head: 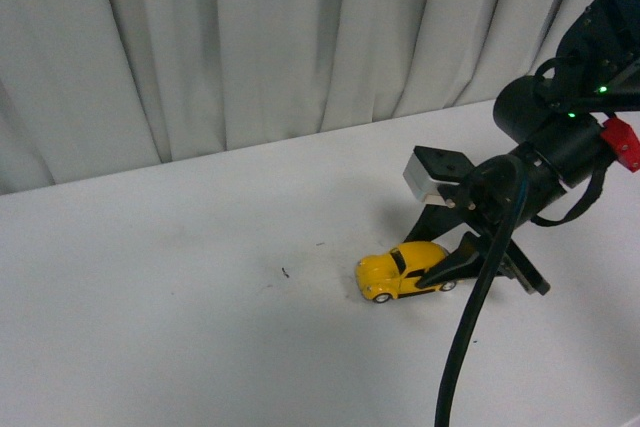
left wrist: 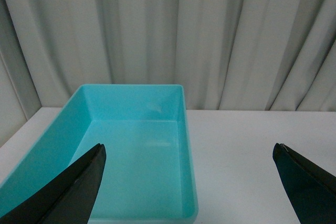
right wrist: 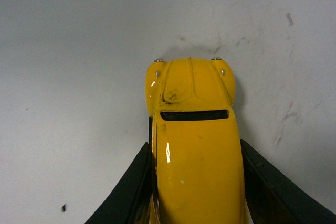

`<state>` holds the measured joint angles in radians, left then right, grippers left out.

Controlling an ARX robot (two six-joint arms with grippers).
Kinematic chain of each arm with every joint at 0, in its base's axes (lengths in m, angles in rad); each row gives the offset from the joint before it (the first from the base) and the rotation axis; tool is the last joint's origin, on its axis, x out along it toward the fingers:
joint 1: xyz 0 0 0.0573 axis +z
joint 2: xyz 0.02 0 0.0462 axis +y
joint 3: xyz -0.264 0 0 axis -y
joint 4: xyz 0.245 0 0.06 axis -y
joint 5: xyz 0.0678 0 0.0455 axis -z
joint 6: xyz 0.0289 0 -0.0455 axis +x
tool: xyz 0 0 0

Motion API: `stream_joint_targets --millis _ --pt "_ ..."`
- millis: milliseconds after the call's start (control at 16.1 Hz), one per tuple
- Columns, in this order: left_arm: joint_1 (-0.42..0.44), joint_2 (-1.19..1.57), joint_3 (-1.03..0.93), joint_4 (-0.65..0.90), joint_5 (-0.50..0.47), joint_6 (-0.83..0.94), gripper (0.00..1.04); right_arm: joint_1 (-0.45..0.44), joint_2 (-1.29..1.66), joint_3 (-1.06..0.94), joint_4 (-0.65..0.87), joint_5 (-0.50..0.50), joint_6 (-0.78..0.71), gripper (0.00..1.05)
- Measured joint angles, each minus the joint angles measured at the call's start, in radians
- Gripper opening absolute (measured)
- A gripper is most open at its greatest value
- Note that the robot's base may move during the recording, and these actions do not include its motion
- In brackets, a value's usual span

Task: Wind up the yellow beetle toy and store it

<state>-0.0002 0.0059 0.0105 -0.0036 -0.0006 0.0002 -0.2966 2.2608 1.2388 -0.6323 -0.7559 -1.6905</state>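
Note:
The yellow beetle toy (head: 402, 270) stands on its wheels on the white table, right of centre, nose pointing left. My right gripper (head: 455, 269) is shut on its rear half, one black finger on each flank. From the right wrist the yellow beetle toy (right wrist: 195, 135) fills the middle, its roof between the two black fingers (right wrist: 131, 187) and its hood sticking out past them. My left gripper (left wrist: 189, 156) is open with nothing between its fingertips, hovering over the near right corner of a turquoise bin (left wrist: 190, 145). The left arm is out of the front view.
The turquoise bin is rectangular and holds nothing; it sits by the table's left edge near the grey curtain (head: 300, 37). The white tabletop (head: 180, 317) bears small dark specks and scuffs. The right arm's black cable (head: 465, 347) hangs down toward the front.

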Motion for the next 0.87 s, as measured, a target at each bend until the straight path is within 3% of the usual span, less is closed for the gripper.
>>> stream_joint_targets --millis 373,560,622,871 --pt "0.0 0.0 0.0 0.0 0.0 0.0 0.98 -0.112 -0.033 -0.069 -0.07 0.024 -0.064 0.42" --pt "0.0 0.0 0.0 0.0 0.0 0.0 0.98 -0.124 -0.033 -0.046 -0.122 0.048 -0.066 0.42" --pt "0.0 0.0 0.0 0.0 0.0 0.0 0.98 -0.122 -0.031 -0.036 -0.124 0.1 -0.06 0.58" --pt "0.0 0.0 0.0 0.0 0.0 0.0 0.98 -0.13 -0.023 -0.037 -0.122 0.09 -0.058 0.99"
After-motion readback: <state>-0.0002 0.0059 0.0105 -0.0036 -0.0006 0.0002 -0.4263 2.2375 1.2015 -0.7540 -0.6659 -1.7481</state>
